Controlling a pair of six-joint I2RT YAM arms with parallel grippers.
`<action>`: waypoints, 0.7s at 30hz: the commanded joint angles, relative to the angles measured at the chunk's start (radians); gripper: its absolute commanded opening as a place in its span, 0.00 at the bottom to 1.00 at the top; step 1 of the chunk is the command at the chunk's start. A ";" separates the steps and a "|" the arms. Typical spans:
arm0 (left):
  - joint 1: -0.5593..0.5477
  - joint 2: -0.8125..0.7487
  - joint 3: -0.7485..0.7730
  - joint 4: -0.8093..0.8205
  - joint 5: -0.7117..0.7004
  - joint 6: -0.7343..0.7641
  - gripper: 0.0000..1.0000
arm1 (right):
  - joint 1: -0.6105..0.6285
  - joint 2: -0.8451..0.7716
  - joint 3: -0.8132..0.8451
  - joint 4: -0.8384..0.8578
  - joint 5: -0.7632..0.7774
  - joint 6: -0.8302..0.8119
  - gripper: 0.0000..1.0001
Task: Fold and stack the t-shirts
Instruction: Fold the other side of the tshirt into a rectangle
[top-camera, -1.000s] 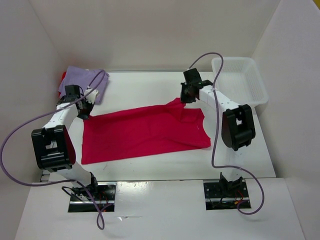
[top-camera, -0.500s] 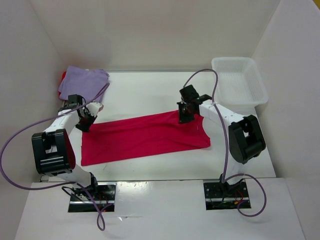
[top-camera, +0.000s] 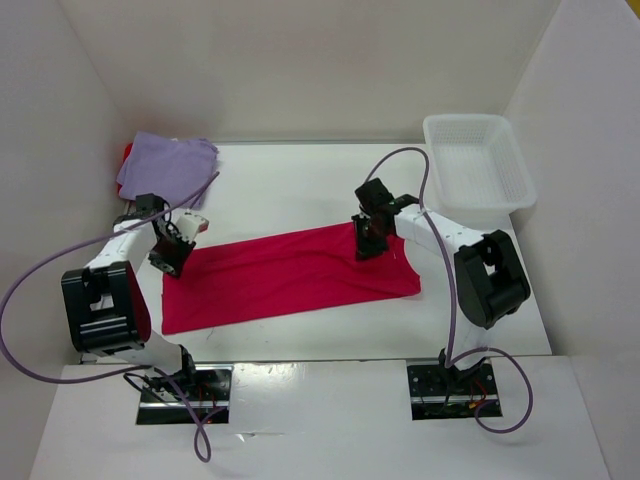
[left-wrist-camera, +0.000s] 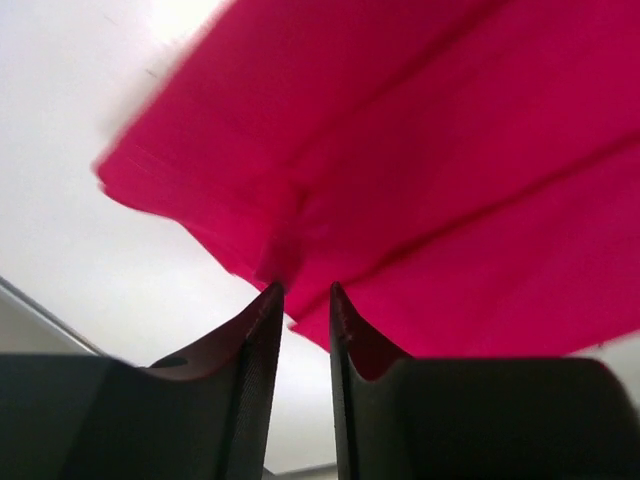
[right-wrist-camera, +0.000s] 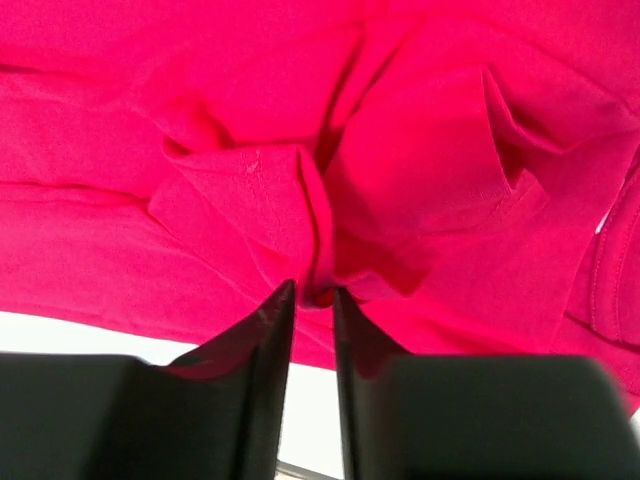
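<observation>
Nearest to us, the pinkish crimson t-shirt (top-camera: 290, 275) lies flat on the white surface (top-camera: 300, 180). It is a long band that runs left to right, and its near edge looks smooth.

At the far left corner of the band are the left fingers (left-wrist-camera: 255, 350). They stand a little apart with a thin gap. The cloth corner lies just at their tips, so we think they are off it.

At the far right end are the right fingers (right-wrist-camera: 262, 340), also with only a thin gap. A small bump of cloth pokes up right at their tips, and we cannot tell if they pinch it.

We think this is the letting-go part of a fold. To do it well, we should open both wider first. Then we go straight up, not sideways, so the cloth does not get dragged. The bump on the right needs to go flat.

Farther back on the left lies the lavender t-shirt (top-camera: 165, 168). A bit of the bright red t-shirt (top-camera: 127, 152) peeks out at its edge. The white bin (top-camera: 475, 160) sits far right.
</observation>
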 joint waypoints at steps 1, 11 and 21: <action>0.032 -0.069 0.069 -0.170 0.103 0.062 0.35 | 0.001 -0.033 -0.020 -0.054 0.015 -0.013 0.29; 0.054 -0.103 0.155 -0.284 0.201 0.161 0.49 | 0.010 -0.146 0.069 -0.116 -0.007 -0.036 0.39; -0.070 0.114 0.201 0.013 0.074 -0.118 0.54 | 0.091 0.195 0.415 0.007 -0.089 -0.056 0.00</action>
